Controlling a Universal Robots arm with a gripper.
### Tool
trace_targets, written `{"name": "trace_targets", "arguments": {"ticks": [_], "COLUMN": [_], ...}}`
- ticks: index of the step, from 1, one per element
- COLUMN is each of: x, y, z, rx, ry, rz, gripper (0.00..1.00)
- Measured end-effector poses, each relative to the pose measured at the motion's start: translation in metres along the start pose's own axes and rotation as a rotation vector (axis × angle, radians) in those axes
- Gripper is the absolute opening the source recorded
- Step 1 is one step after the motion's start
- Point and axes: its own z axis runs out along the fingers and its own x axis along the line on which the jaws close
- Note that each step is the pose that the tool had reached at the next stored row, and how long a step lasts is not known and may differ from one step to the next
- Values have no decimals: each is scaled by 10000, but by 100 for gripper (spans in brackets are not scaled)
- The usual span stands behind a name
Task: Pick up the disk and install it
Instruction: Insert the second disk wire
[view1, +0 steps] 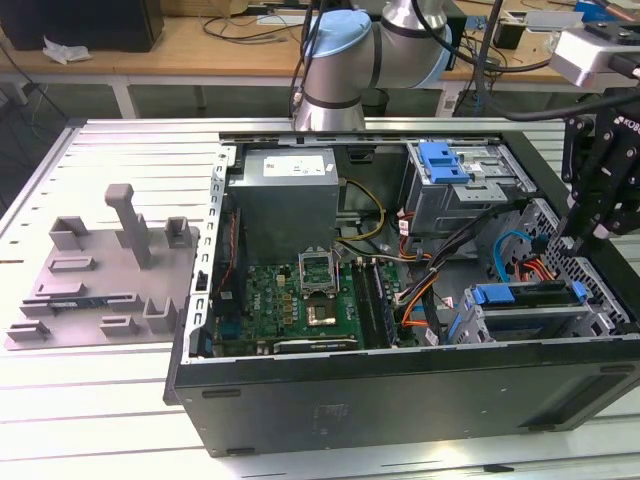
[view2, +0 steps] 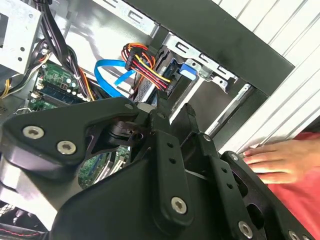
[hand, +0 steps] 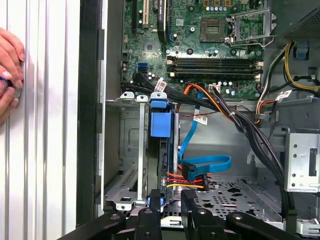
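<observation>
First wrist view: disk (hand: 161, 150) sits edge-up in its bay, stiff, fairly heavy I'd guess, best gripped by the blue carrier; fingers (hand: 170, 202) slightly open, empty.

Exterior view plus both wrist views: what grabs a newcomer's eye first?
The open computer case on the slatted table, its green motherboard exposed. At the exterior view's right the black gripper hangs over the drive cage, where the disk sits in its blue carrier. A person's hand rests on the table beside the case.

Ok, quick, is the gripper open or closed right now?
Gripper: slightly open; it sits at the disk, which stands in the drive bay.
</observation>
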Motion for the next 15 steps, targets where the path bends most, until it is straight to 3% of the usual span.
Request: {"name": "trace_targets", "arguments": {"ticks": [5,6,9,11,12,13,14,15], "x": [-5,-28,-163,-325,-424,-465,-498,-504], "y": [0,-3,-10,-15,-18,-19,-20,-19], "z": [0,-3,-14,-26,-33,-37,-37,-37], "rx": [-1,-2,-23,-107,-121,-135,-216,-228], "ry": [16,60,461,1283,1504,1621,1781,1825], "rz": [0,-2,-5,-16,-19,-21,-33,-33], "gripper": [30,30,30,30,30,30,30,30]}}
